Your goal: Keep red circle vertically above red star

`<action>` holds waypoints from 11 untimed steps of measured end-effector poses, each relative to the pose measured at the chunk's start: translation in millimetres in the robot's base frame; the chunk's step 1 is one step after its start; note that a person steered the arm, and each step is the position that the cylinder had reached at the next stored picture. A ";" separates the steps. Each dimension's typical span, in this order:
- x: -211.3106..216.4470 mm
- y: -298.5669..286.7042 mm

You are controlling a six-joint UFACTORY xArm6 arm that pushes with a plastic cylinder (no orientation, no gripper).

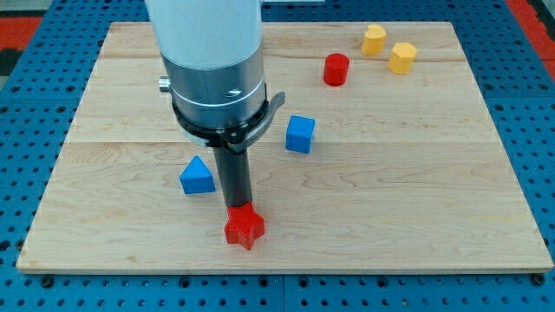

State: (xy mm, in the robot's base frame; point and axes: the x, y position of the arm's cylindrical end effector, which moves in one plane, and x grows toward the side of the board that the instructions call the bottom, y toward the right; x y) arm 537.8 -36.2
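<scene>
Nearest the view's bottom, the red star [244, 227] lay on the wooden board [416, 199], close to its near edge and left of centre. My tip [237, 208], the lower end of a plain dark rod with no jaws to open or close, stood at the star's far side, apparently touching it; the exact contact was hidden by the block itself, and the rod gripped nothing. Just left of the rod sat a blue triangular block [197, 176], near but apart from it. Farther back and to the right of the rod was a blue cube [300, 133]. Farther still, to the right, stood the red circle [336, 69], well apart from the star. At the far right lay two yellow blocks [374, 39] [402, 57], just beside each other
</scene>
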 end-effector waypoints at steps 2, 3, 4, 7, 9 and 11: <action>-98.6 211.6; -186.7 243.0; -222.1 208.8; -207.4 71.9; -152.0 35.7; -160.6 -17.2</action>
